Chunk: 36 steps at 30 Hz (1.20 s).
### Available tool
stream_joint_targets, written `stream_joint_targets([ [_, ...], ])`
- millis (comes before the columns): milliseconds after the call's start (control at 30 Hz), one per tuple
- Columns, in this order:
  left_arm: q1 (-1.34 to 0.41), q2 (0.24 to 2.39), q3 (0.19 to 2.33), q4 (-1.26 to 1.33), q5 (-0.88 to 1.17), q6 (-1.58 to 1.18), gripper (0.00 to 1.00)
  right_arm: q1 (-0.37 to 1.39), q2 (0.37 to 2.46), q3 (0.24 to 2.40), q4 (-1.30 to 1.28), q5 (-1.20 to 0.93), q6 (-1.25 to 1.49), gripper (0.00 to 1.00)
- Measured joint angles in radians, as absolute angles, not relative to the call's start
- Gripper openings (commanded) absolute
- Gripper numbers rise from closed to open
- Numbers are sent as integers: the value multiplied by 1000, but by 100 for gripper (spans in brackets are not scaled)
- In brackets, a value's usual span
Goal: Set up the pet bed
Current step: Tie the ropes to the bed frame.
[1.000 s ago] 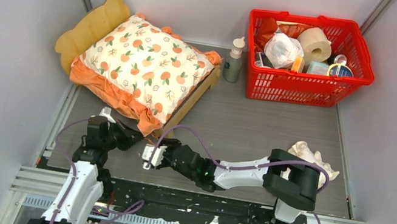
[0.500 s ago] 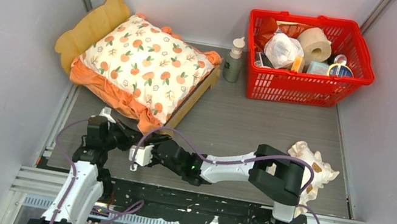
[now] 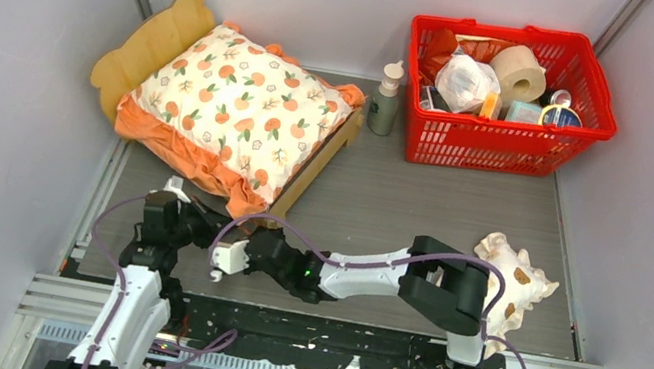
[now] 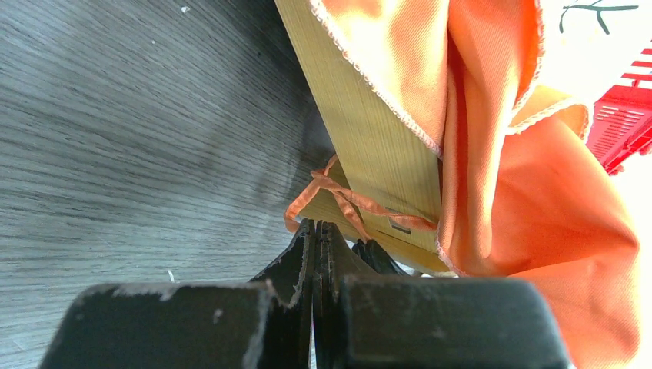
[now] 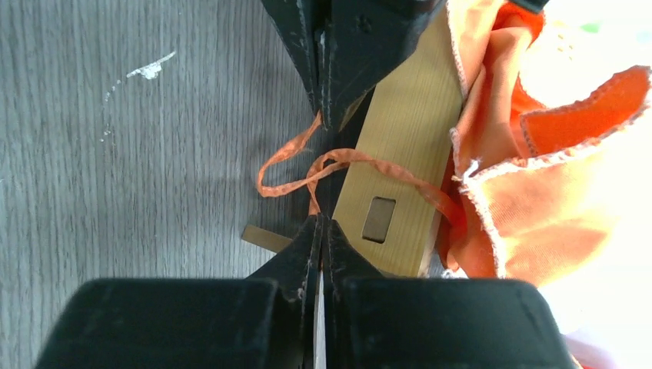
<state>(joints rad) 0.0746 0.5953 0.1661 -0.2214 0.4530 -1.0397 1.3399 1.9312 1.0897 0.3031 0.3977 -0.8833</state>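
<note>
The pet bed (image 3: 150,42), a light-wood frame with a wavy headboard, stands at the far left under the orange-print cushion (image 3: 236,103). At its near corner the wooden leg (image 5: 404,154) has a thin orange ribbon (image 5: 361,160) from the cushion's ruffle (image 5: 523,192) looped around it. My left gripper (image 3: 209,223) is shut on one ribbon strand (image 4: 346,201), its tips (image 4: 315,227) beside the leg (image 4: 369,146). My right gripper (image 3: 223,245) faces it and is shut (image 5: 320,224) on the other strand. The left gripper's fingers (image 5: 327,108) show opposite in the right wrist view.
A red basket (image 3: 499,134) full of items stands at the far right, with a pump bottle (image 3: 385,98) beside it. A small cream frilled pillow with brown spots (image 3: 510,278) lies at the near right behind my right arm. Grey walls close in both sides.
My right gripper has come down, turned and shut at the bed's near corner, and its arm uncovered more of the small pillow. The left arm has stayed put.
</note>
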Motion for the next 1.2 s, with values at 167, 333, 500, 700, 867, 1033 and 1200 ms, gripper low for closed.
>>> stream_joint_targets([
  [167, 83, 595, 170, -229, 436, -1039, 0, 1343, 1929, 1089, 290, 398, -867, 5],
  [333, 88, 595, 192, -247, 413, -1029, 0, 1345, 1856, 1037, 289, 356, -810, 5],
  [500, 93, 595, 207, -262, 399, -1009, 0, 1345, 1749, 945, 332, 250, -735, 5],
  [700, 95, 595, 213, -272, 384, -991, 0, 1338, 1730, 892, 397, 190, -693, 45],
  [867, 95, 592, 213, -273, 384, -990, 0, 1338, 1757, 923, 394, 208, -804, 41],
  [1033, 97, 591, 213, -274, 383, -987, 0, 1338, 1815, 1016, 344, 245, -728, 37],
  [1200, 101, 591, 213, -274, 374, -987, 0, 1354, 1748, 915, 446, 364, -379, 43],
])
